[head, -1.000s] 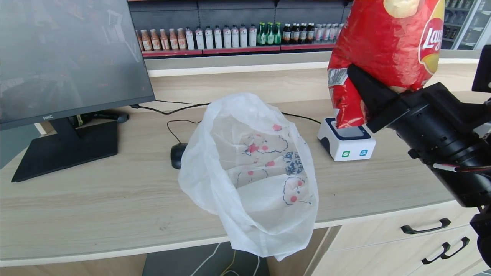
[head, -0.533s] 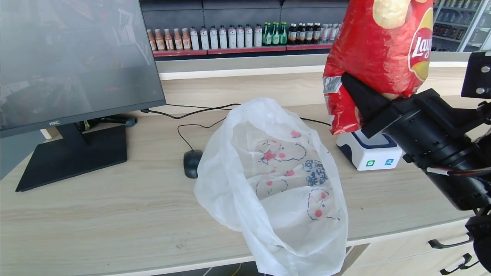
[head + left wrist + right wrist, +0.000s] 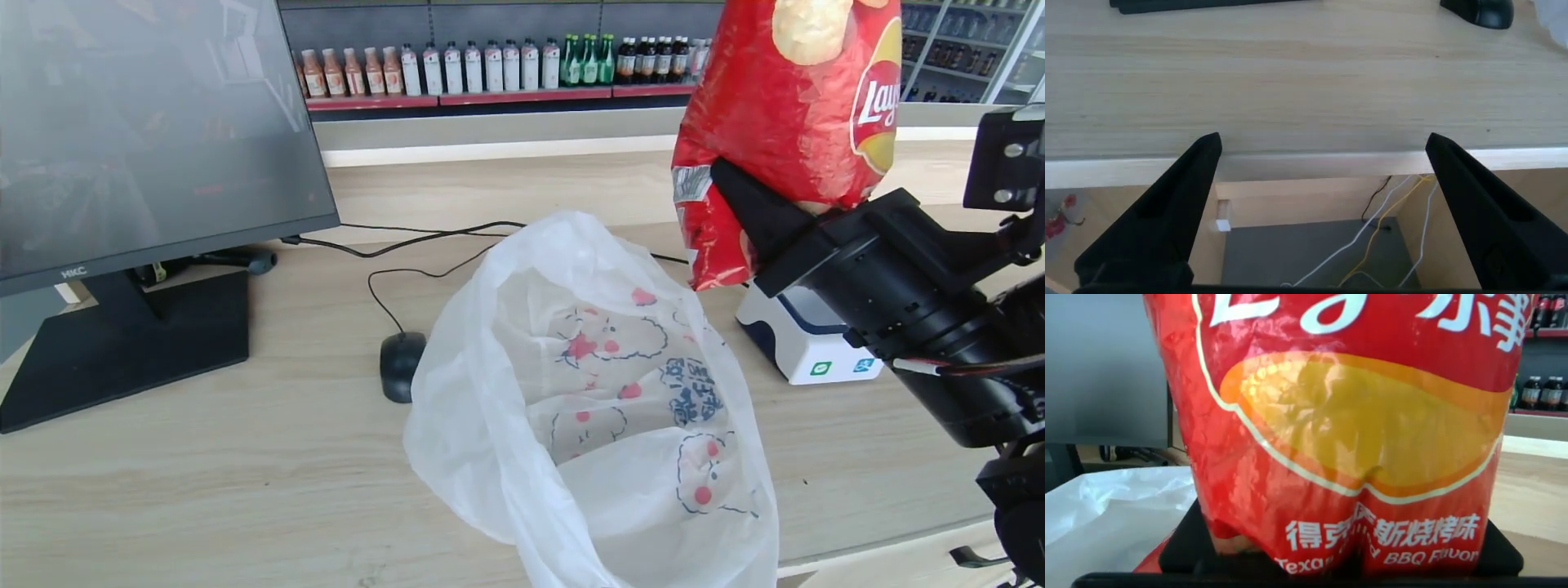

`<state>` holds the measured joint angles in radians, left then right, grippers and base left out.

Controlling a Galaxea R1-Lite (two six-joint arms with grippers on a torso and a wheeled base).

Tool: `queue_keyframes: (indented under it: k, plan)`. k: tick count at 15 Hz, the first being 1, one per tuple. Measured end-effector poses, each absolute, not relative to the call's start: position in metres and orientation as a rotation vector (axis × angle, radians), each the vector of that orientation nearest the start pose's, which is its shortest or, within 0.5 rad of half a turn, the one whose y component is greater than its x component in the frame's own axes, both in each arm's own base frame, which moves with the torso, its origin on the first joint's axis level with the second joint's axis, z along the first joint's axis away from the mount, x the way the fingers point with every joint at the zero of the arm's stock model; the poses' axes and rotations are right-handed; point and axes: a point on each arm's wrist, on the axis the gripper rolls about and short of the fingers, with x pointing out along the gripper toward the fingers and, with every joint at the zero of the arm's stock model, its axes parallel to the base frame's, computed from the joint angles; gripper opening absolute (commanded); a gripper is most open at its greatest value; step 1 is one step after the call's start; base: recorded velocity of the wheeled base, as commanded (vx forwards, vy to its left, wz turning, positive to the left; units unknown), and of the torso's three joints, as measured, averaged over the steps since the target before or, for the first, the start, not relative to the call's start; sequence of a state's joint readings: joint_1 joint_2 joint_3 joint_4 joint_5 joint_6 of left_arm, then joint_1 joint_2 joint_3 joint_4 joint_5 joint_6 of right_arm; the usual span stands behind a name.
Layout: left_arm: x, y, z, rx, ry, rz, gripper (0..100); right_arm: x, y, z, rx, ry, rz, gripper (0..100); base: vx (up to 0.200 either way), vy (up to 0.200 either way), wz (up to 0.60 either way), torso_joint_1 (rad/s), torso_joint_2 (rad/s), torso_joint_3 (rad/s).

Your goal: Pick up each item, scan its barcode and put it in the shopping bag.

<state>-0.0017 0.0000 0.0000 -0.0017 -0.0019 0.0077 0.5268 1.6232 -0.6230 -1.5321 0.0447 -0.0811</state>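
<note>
Our right end effector [image 3: 755,214] pinches the red chip bag [image 3: 784,114] aloft near the scanner [image 3: 804,347] and shopping bag [image 3: 588,392], while our left end effector [image 3: 1323,151] hangs spread

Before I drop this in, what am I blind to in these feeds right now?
- Top of the scanner: head view, mostly behind the right end effector and arm.
- Bottom of the shopping bag: head view, cut by the lower edge.
</note>
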Motion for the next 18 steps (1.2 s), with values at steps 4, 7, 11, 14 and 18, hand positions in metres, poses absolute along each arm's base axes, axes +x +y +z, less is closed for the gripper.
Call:
queue_keyframes:
  k: [4, 7, 11, 14, 18]
  plan:
    - [-0.023, 0.0, 0.076, 0.007, -0.004, -0.003, 100, 0.226, 0.133, 0.244, 0.051, -0.54, 0.537, 0, -0.2, 0.0, 0.0, 0.005, 0.0, 0.002]
    - [-0.023, 0.0, 0.075, 0.006, 0.002, -0.003, 100, 0.225, 0.133, 0.244, 0.051, -0.54, 0.537, 0, -0.2, 0.0, 0.0, -0.004, 0.01, 0.002]
    - [-0.023, 0.0, 0.075, 0.007, 0.0, -0.003, 100, 0.223, 0.131, 0.245, 0.052, -0.546, 0.538, 0, -0.1, 0.0, 0.0, -0.005, 0.0, 0.001]
    - [-0.023, 0.0, 0.076, 0.007, 0.0, -0.003, 100, 0.221, 0.13, 0.248, 0.055, -0.555, 0.535, 0, 0.0, 0.0, 0.0, 0.0, 0.0, 0.0]
    - [-0.023, 0.0, 0.076, 0.01, -0.001, -0.003, 100, 0.216, 0.127, 0.25, 0.056, -0.56, 0.536, 0, 0.0, 0.0, 0.0, 0.0, 0.0, 0.0]
